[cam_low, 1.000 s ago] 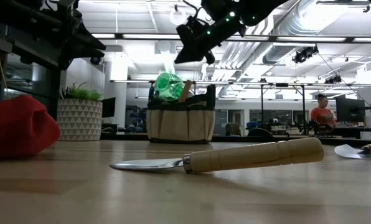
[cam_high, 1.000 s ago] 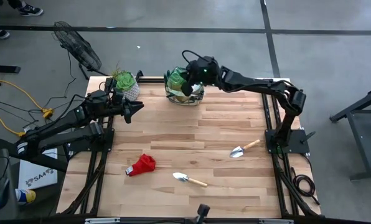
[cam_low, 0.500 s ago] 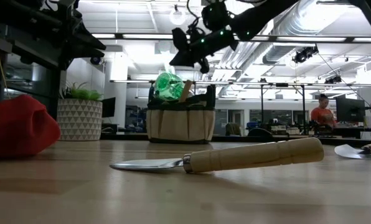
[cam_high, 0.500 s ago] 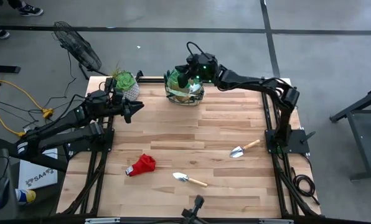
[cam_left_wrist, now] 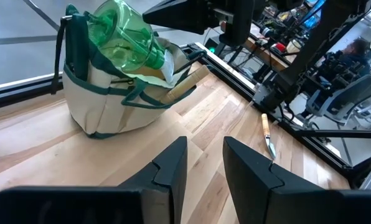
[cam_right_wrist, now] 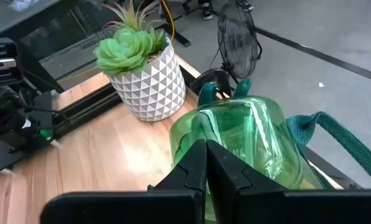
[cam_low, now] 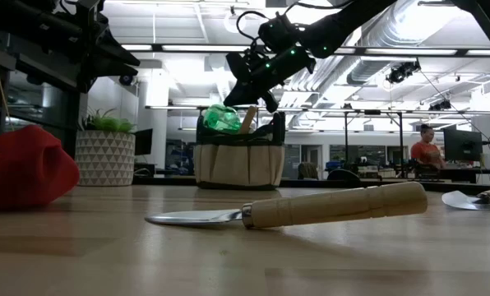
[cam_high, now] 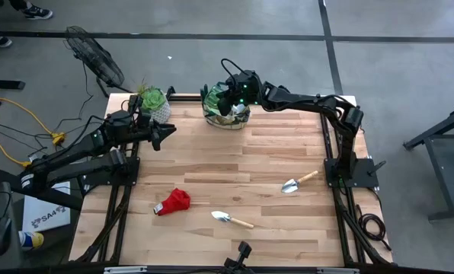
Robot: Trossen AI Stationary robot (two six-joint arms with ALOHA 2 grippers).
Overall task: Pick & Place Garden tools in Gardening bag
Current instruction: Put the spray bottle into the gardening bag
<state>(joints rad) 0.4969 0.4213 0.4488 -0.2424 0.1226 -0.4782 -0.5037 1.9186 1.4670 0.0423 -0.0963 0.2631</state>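
Observation:
The beige gardening bag (cam_high: 227,116) with green trim stands at the table's far edge and also shows in the low view (cam_low: 238,164). A translucent green plastic piece (cam_right_wrist: 248,140) and a wooden handle (cam_left_wrist: 185,84) stick out of its top. My right gripper (cam_right_wrist: 205,148) is shut, just above the bag, at the green piece. My left gripper (cam_left_wrist: 205,149) is open and empty, left of the bag beside the plant pot. Two trowels (cam_high: 298,183) (cam_high: 231,219) and a red cloth piece (cam_high: 174,202) lie flat on the table. No pruning shears show. My right gripper's shut fingertips (cam_right_wrist: 195,155) lie against the green plastic piece's rounded side (cam_right_wrist: 235,134), coming from the table's right and slanting down. The fingers hide the spot itself. The piece sits tilted in the bag's mouth, its lower part inside.
A green plant in a white patterned pot (cam_high: 154,103) stands at the far left corner, close to my left gripper. A fan (cam_high: 94,57) stands on the floor beyond it. The middle of the wooden table (cam_high: 234,164) is bare. A person (cam_low: 426,148) sits far off in the room.
My right gripper has gone a little toward the table's far left and come down over the bag's mouth. The green plastic piece has sunk lower into the bag and tipped. My left arm has kept still.

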